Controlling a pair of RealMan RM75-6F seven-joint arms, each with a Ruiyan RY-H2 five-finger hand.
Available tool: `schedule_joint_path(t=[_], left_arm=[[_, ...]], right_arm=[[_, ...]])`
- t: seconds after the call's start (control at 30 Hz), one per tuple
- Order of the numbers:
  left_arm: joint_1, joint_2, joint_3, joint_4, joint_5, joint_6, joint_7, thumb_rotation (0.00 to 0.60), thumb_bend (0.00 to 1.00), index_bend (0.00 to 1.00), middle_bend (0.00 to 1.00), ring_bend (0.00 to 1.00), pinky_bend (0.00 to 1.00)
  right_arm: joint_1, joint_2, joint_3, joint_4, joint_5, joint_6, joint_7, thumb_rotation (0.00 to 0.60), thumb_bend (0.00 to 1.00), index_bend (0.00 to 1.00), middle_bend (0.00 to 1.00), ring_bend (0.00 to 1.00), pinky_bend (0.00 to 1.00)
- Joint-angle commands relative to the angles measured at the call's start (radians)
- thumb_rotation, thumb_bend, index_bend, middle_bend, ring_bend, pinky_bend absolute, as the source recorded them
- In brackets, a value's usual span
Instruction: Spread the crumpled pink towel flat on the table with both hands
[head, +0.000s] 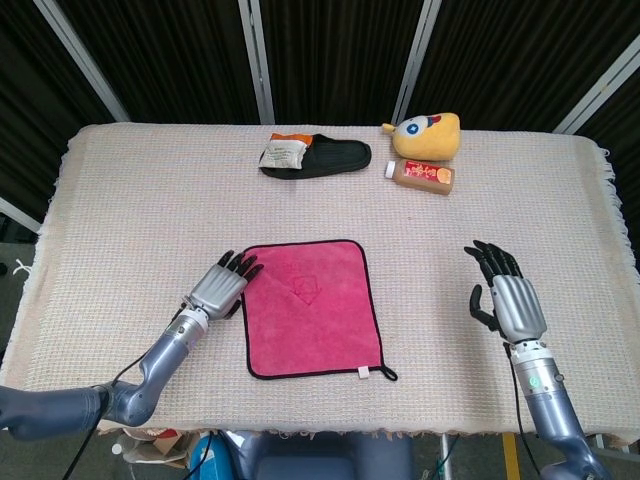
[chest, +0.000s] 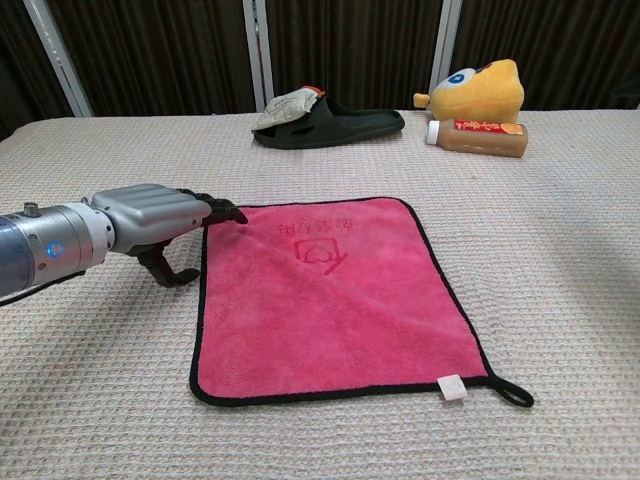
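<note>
Pink square microfibre towel with black edging (head: 309, 306): lying flat near the front of the cream woven worktop (head: 140, 200), hanging loop at front right corner, no visible creases.

Left hand (head: 220, 288): fingers extended and apart, tips at the towel's rear left corner, gripping nothing; contact uncertain.

Right hand (head: 506, 298): raised, fingers spread, empty, well apart from the towel.

Step in hand, judged: final smoothing and release. Best done lifting straight up off the corner, without dragging the edge; checking borders for curl.
</note>
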Motion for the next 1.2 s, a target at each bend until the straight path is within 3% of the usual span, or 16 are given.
schedule_joint_path(t=[0.03,0.1,0.17,0.27,0.4,0.53,0.7,0.97,1.2], left_arm=[[0.019,0.000,-0.021,-0.017,0.064,0.045,-0.069,0.600,0.33,0.00,0.00,0.00,0.00],[0.031,0.006,-0.028,-0.030,0.084,0.061,-0.105,0.600,0.26,0.00,0.00,0.00,0.00],[0.045,0.017,-0.036,-0.050,0.095,0.077,-0.139,0.600,0.20,0.00,0.00,0.00,0.00],[0.082,0.053,-0.047,-0.106,0.108,0.124,-0.192,0.600,0.16,0.00,0.00,0.00,0.00],[0.151,0.130,-0.035,-0.198,0.132,0.215,-0.226,0.600,0.11,0.00,0.00,0.00,0.00],[0.265,0.245,0.022,-0.293,0.212,0.369,-0.252,0.600,0.05,0.00,0.00,0.00,0.00],[0.426,0.369,0.114,-0.336,0.327,0.558,-0.318,0.600,0.04,0.00,0.00,0.00,0.00],[0.615,0.477,0.175,-0.264,0.435,0.777,-0.377,0.600,0.03,0.00,0.00,0.00,0.00],[0.744,0.501,0.188,-0.153,0.439,0.855,-0.505,0.600,0.03,0.00,0.00,0.00,0.00]], right_arm=[[-0.002,0.002,0.000,-0.003,-0.004,0.003,0.005,0.600,0.78,0.15,0.09,0.00,0.07],[-0.003,0.005,-0.001,-0.003,-0.007,0.004,0.006,0.600,0.77,0.15,0.09,0.00,0.07],[-0.006,0.009,-0.004,-0.004,-0.013,0.005,0.008,0.600,0.68,0.15,0.09,0.00,0.07],[-0.010,0.021,-0.011,0.007,-0.028,0.010,-0.005,0.600,0.56,0.15,0.09,0.00,0.07],[-0.023,0.036,-0.029,0.051,-0.055,0.034,-0.044,0.600,0.47,0.14,0.09,0.00,0.07],[-0.057,0.051,-0.065,0.122,-0.084,0.068,-0.077,0.600,0.40,0.10,0.08,0.00,0.07],[-0.109,0.082,-0.087,0.183,-0.104,0.127,-0.066,0.600,0.36,0.04,0.06,0.00,0.07],[-0.192,0.125,-0.128,0.224,-0.199,0.260,-0.068,0.600,0.35,0.02,0.05,0.00,0.07],[-0.251,0.129,-0.152,0.250,-0.231,0.323,-0.019,0.600,0.34,0.00,0.04,0.00,0.07]])
